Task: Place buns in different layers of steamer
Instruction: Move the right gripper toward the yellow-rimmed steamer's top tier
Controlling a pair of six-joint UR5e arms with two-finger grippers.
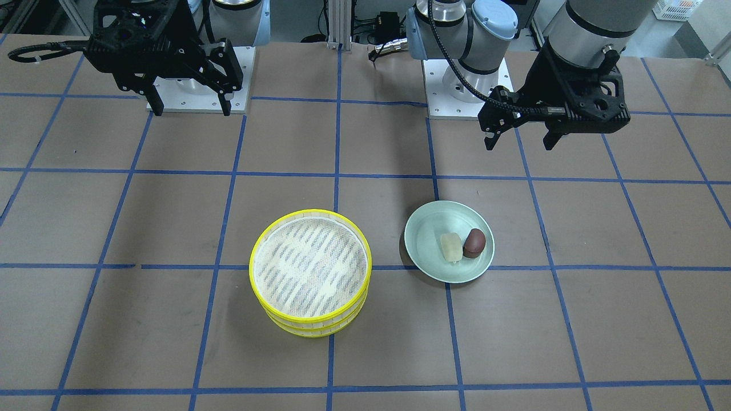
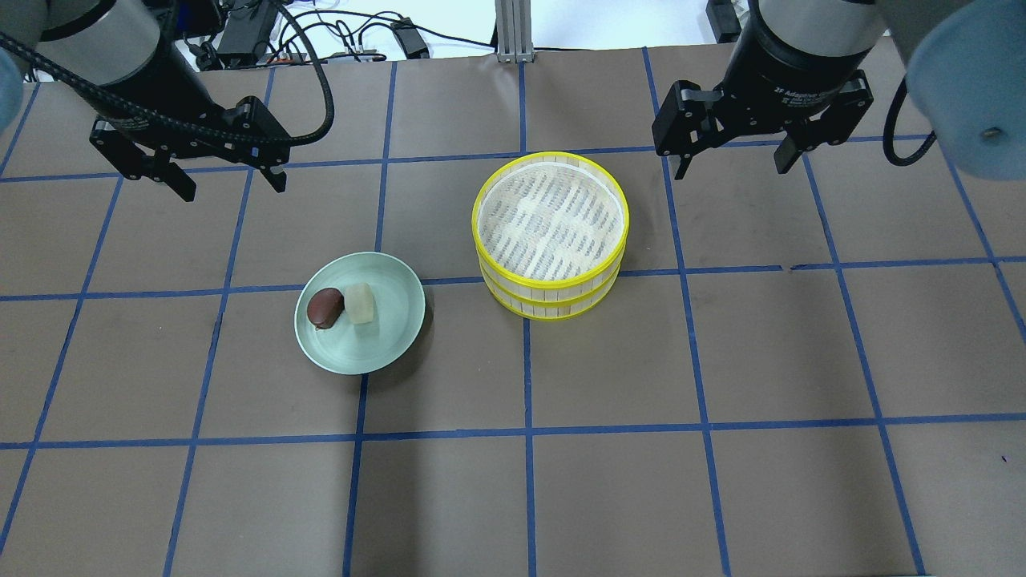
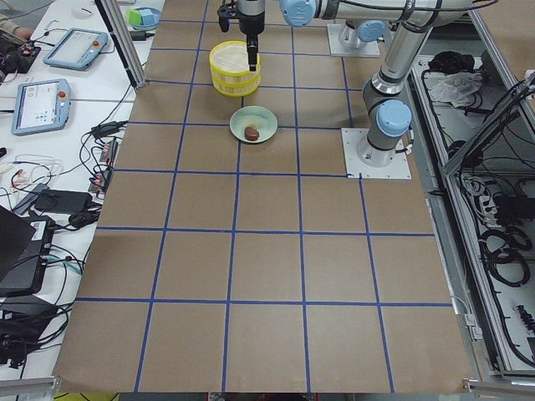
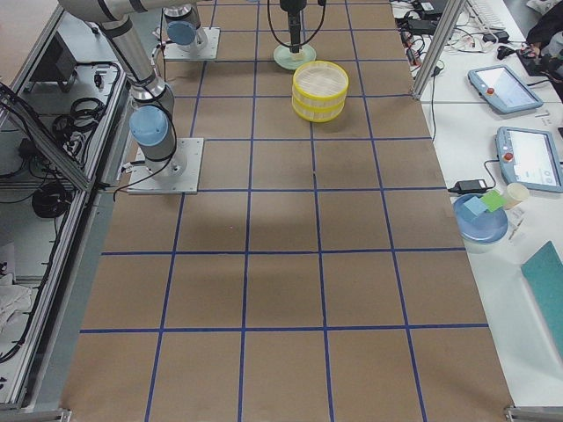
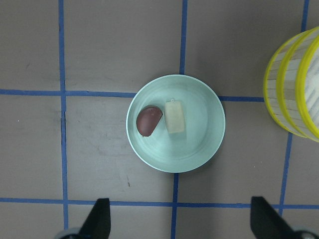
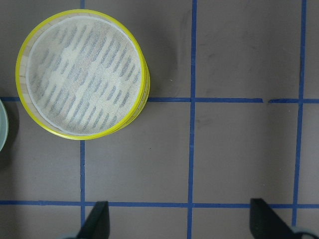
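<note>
Both grippers hang wide open and empty: your left gripper is above the table on the robot's side of the plate, your right gripper likewise by the steamer. You'll find the cream bun and the brown bun touching, side by side on the pale green plate. Near it, the top steamer layer sits stacked on the bottom steamer layer, on the brown table.
</note>
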